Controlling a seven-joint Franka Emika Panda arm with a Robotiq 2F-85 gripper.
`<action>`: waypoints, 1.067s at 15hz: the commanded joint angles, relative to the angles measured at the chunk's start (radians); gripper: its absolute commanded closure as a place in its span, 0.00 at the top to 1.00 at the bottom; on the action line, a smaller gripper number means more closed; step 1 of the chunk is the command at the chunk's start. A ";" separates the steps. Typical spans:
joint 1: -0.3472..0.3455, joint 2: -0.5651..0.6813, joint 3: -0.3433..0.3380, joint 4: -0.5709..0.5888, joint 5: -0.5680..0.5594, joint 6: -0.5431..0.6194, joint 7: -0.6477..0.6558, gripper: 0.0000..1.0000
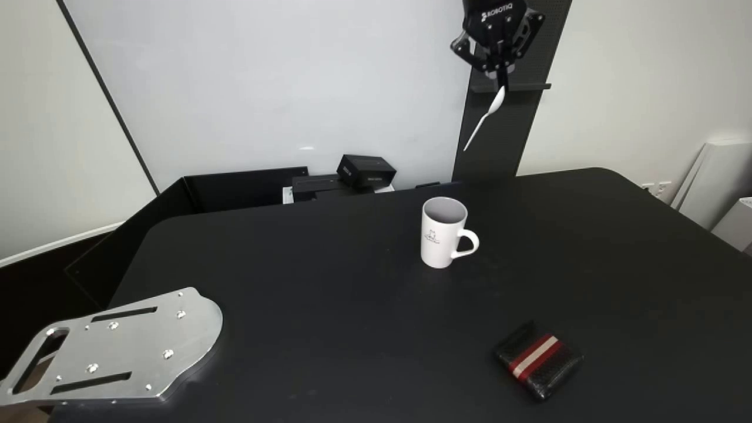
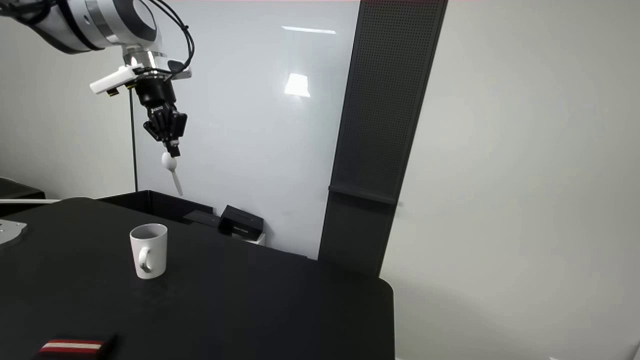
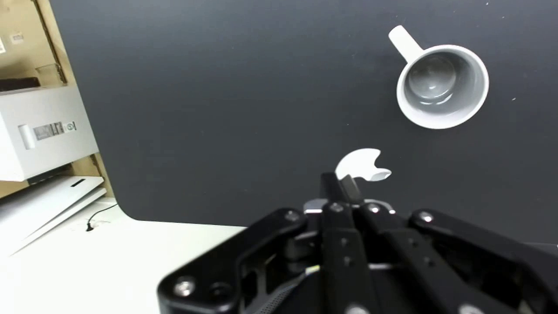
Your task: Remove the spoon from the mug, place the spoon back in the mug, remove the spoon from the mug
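Note:
My gripper (image 1: 502,80) is shut on the bowl end of a white spoon (image 1: 496,101), high above the far part of the table. The spoon's thin handle hangs down at a slant. In an exterior view the gripper (image 2: 173,149) and spoon (image 2: 169,161) are above and behind the mug. The white mug (image 1: 437,241) stands upright on the table, its handle to the side; it also shows in an exterior view (image 2: 156,252). In the wrist view the fingertips (image 3: 342,187) pinch the spoon (image 3: 358,164), and the inside of the mug (image 3: 470,85) looks empty.
A black block with a red and white stripe (image 1: 537,359) lies on the black table (image 1: 323,305) nearer the camera. A silver metal plate (image 1: 135,346) is at the left edge. Black boxes (image 1: 367,171) sit behind the table by the wall.

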 commanded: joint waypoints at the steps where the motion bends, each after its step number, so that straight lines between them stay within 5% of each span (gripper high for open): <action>1: -0.033 -0.090 -0.021 -0.094 0.012 -0.003 0.028 0.00; 8: -0.141 -0.245 -0.017 -0.348 0.011 0.149 0.051 0.00; 16: -0.242 -0.323 -0.023 -0.720 0.108 0.732 0.068 0.00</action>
